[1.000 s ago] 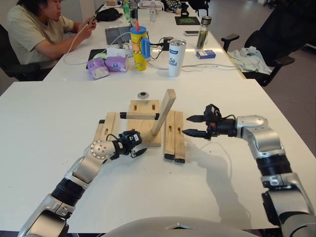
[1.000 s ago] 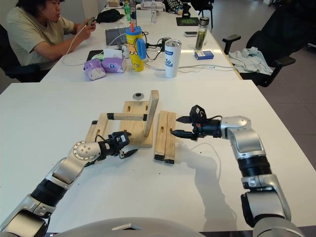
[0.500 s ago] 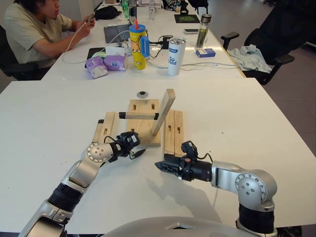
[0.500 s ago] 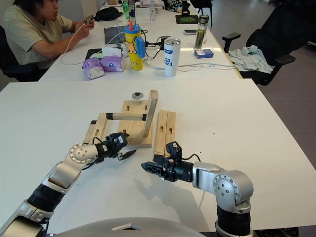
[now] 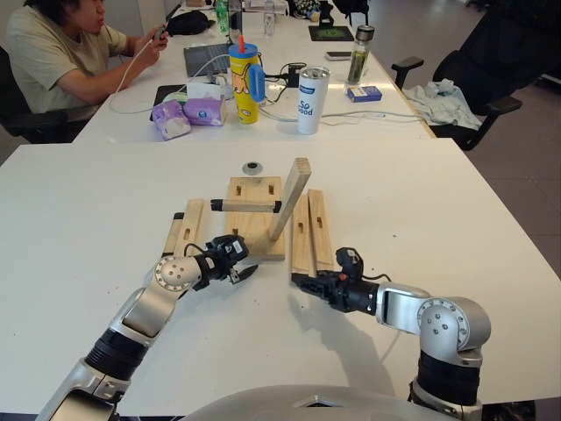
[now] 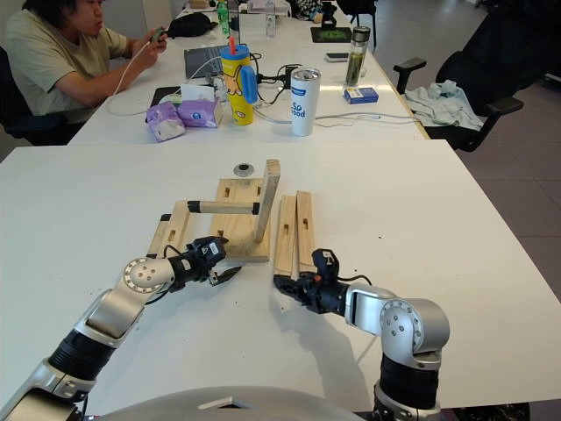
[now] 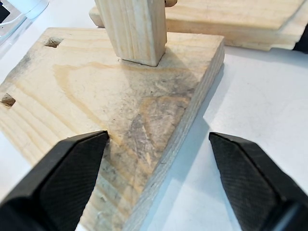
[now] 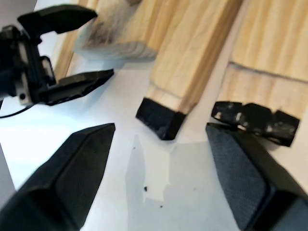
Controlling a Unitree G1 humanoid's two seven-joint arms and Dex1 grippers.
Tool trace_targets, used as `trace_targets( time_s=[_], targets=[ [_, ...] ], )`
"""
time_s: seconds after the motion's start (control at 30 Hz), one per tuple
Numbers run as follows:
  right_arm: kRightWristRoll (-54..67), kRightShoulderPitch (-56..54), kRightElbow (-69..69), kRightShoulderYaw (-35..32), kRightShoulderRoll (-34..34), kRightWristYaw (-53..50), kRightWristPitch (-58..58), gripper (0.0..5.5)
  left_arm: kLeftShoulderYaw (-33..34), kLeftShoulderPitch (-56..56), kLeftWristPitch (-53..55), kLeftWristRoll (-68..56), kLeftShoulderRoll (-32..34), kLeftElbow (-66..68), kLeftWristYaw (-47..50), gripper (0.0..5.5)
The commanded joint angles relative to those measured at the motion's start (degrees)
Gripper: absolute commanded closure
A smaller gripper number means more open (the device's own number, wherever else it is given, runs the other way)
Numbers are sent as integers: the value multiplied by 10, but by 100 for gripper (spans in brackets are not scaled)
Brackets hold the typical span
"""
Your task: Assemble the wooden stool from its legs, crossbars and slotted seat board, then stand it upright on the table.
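The slotted seat board (image 5: 256, 230) lies flat mid-table. One leg (image 5: 292, 198) stands tilted in it, and a crossbar (image 5: 244, 206) runs sideways from that leg. Another leg (image 5: 187, 225) lies left of the board, and two legs (image 5: 302, 237) (image 5: 321, 230) lie to its right. My left gripper (image 5: 239, 263) is open, straddling the board's near corner (image 7: 159, 110), fingers (image 7: 62, 178) apart on either side. My right gripper (image 5: 304, 282) is open at the near ends of the two lying legs; a black-capped leg end (image 8: 161, 118) sits between its fingers (image 8: 77, 163).
A small black round part (image 5: 254, 167) lies beyond the board. Cups, a tumbler (image 5: 313, 100) and clutter stand on the far table. White tabletop (image 5: 88, 210) stretches wide to the left and right of the parts.
My right arm swung from the right of the lying legs down to the front, then up to their near ends. The two legs shifted slightly apart. The left gripper stayed put.
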Motion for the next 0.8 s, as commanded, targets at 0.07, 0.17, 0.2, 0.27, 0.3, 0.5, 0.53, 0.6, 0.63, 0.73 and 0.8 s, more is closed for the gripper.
trace_targets(
  time_s=[0.07, 0.17, 0.2, 0.27, 0.3, 0.5, 0.53, 0.6, 0.63, 0.73, 0.8],
  targets=[
    [-17, -16, 15, 15, -4, -14, -19, 197, -26, 61, 76, 12, 10, 59, -13, 163],
    [-31, -36, 29, 40, 22, -33, -47, 197, -27, 56, 76, 12, 6, 63, -13, 163],
    [-36, -41, 34, 46, 30, -39, -54, 197, -27, 54, 76, 12, 5, 63, -13, 163],
    [-54, -50, 46, 73, 33, -54, -83, 197, -29, 50, 76, 13, 5, 65, -15, 163],
    [-65, -54, 53, 89, 31, -61, -96, 197, -31, 48, 76, 14, 4, 65, -16, 163],
    [-122, -55, 79, 170, 8, -97, -120, 197, -36, 38, 75, 16, 1, 69, -21, 163],
    [-129, -56, 82, 186, -1, -99, -116, 197, -36, 37, 75, 16, 1, 69, -21, 163],
    [-136, -56, 87, 197, -4, -99, -116, 197, -36, 36, 76, 15, 0, 71, -19, 163],
    [-139, -57, 91, 200, -5, -99, -117, 197, -37, 35, 76, 15, 0, 72, -18, 163],
    [-146, -57, 97, 201, -5, -100, -117, 197, -37, 35, 75, 15, -2, 73, -17, 163],
    [-151, -57, 92, 202, -14, -99, -123, 197, -37, 34, 76, 14, -3, 73, -16, 163]
  ],
)
